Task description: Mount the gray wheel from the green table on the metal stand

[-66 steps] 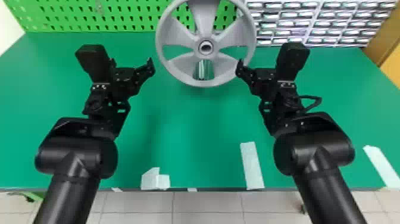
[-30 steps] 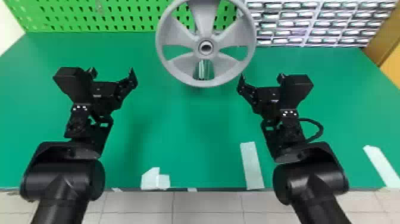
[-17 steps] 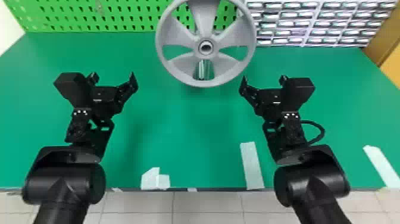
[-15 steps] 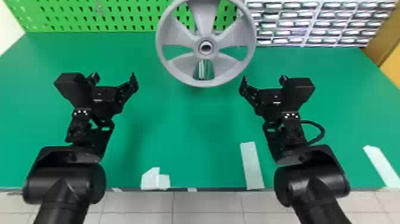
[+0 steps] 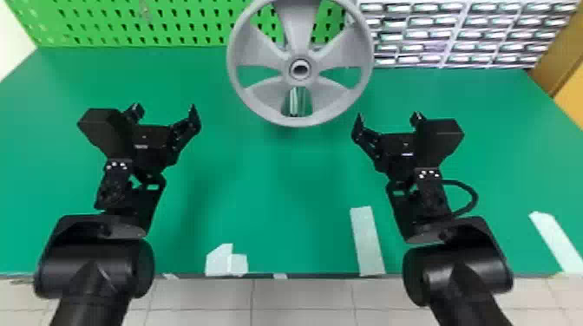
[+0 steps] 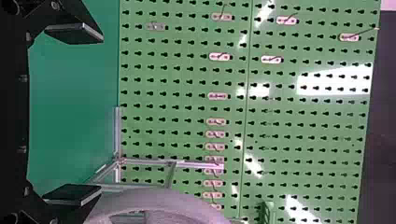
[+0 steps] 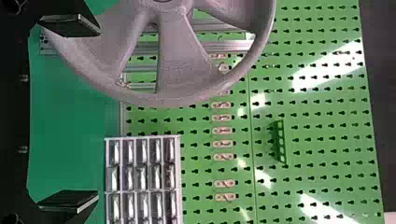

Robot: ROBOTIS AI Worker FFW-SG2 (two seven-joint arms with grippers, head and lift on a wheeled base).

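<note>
Apparently on the metal stand point(image 7: 229, 45) already, the gray wheel point(image 5: 297, 34) stood upright toward the far edge of the worktop point(image 5: 260, 195), beyond and between the open, empty left gripper point(image 5: 165, 108) and right gripper point(image 5: 388, 115), the latter nearer.

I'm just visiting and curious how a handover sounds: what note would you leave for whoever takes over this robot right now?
Left gripper: open, empty, left of the wheel.
Right gripper: open, empty, right of the wheel.
Gray wheel: upright at the metal stand, hub toward the robot, touched by neither gripper.
Done: the wheel appears mounted.
To do: probably just check that it sits firmly.
</note>
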